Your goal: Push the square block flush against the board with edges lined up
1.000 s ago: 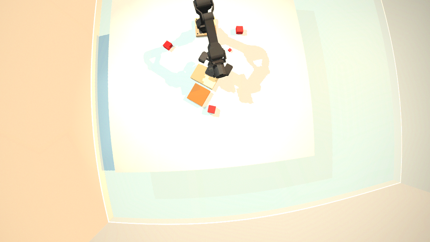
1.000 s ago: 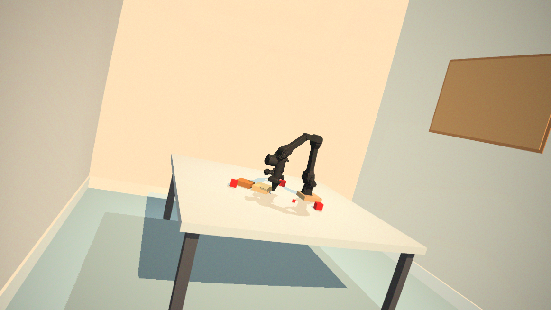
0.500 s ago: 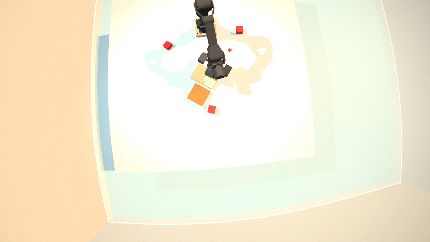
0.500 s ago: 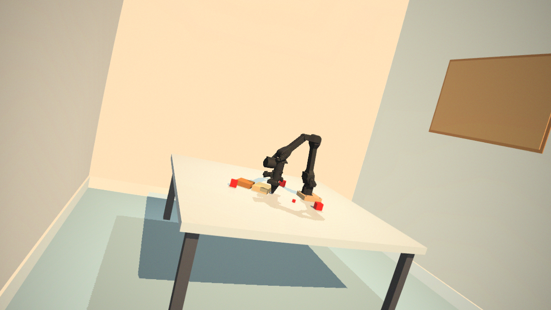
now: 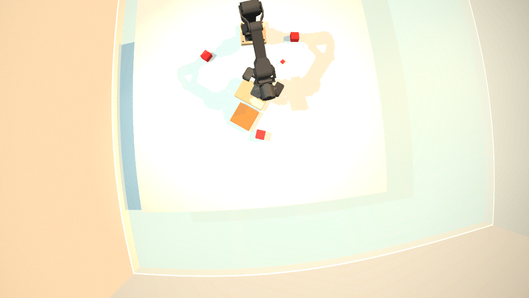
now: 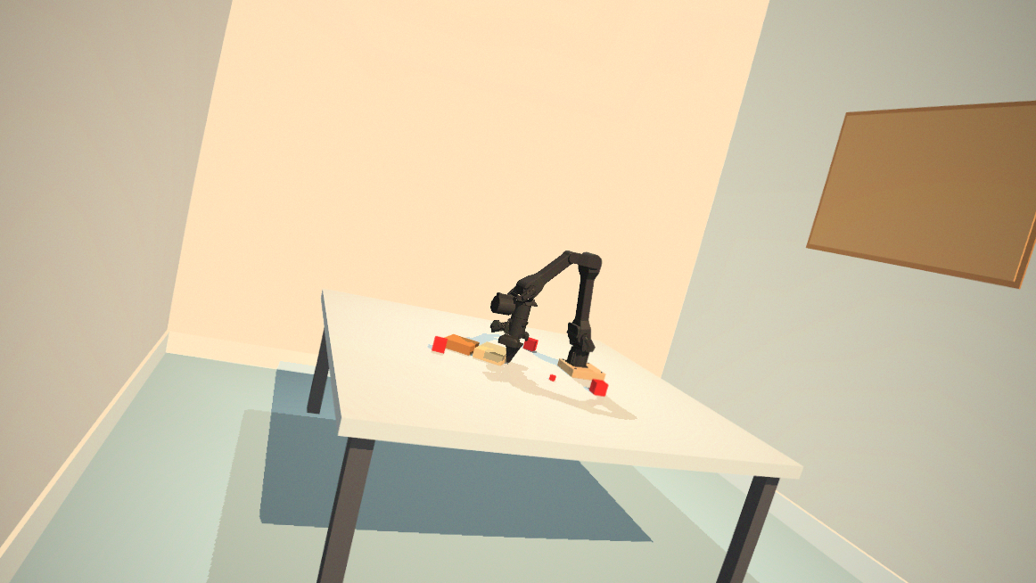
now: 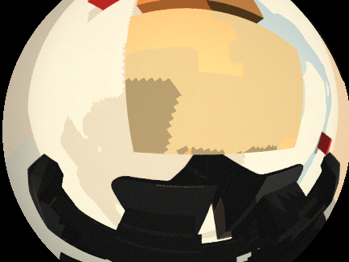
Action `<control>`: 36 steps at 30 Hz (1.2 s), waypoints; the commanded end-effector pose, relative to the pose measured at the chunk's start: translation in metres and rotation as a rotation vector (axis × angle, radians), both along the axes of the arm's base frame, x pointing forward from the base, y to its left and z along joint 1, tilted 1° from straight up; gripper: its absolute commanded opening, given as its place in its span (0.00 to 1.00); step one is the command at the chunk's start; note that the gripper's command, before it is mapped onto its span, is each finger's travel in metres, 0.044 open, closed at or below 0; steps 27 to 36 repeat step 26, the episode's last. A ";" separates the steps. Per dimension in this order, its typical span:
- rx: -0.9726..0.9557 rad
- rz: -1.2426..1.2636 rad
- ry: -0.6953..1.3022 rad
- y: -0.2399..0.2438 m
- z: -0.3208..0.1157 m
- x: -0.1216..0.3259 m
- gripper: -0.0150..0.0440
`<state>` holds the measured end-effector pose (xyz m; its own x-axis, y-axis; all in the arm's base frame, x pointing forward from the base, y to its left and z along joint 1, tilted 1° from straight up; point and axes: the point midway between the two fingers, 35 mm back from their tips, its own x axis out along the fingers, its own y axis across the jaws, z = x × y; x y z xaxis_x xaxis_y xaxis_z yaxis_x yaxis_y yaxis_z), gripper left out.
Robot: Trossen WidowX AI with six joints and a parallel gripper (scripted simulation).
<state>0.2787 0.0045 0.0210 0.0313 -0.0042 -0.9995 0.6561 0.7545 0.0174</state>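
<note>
Gripper (image 5: 263, 89) (image 6: 512, 359) (image 7: 208, 157) shut, empty, beside pale board (image 5: 245, 93) (image 6: 487, 352) (image 7: 241, 108). Off-centre push could swivel it, misaligning orange block (image 5: 244, 116) (image 6: 461, 343) (image 7: 181, 6).

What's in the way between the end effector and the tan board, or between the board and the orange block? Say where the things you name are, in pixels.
Nothing visible. The shut end effector (image 5: 266, 88) (image 6: 509, 360) (image 7: 207, 157) is right at the edge of the tan board (image 5: 242, 92) (image 6: 484, 351) (image 7: 217, 100); contact unclear. Only a narrow gap separates board and orange block (image 5: 244, 117) (image 6: 461, 344) (image 7: 177, 6). The nearest red cube (image 5: 260, 134) (image 6: 439, 344) (image 7: 104, 3) is beyond the block.

Our black six-joint arm (image 5: 258, 44) (image 6: 555, 271) bends high at the elbow. Our gripper (image 6: 510, 361) (image 7: 208, 157) points down, fingers shut.
</note>
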 end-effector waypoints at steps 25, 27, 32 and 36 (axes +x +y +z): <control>-0.004 0.001 -0.003 -0.008 0.001 0.012 0.25; -0.004 0.001 -0.003 -0.007 0.001 0.011 0.25; -0.004 0.001 -0.003 -0.007 0.001 0.011 0.25; -0.004 0.001 -0.003 -0.007 0.001 0.011 0.25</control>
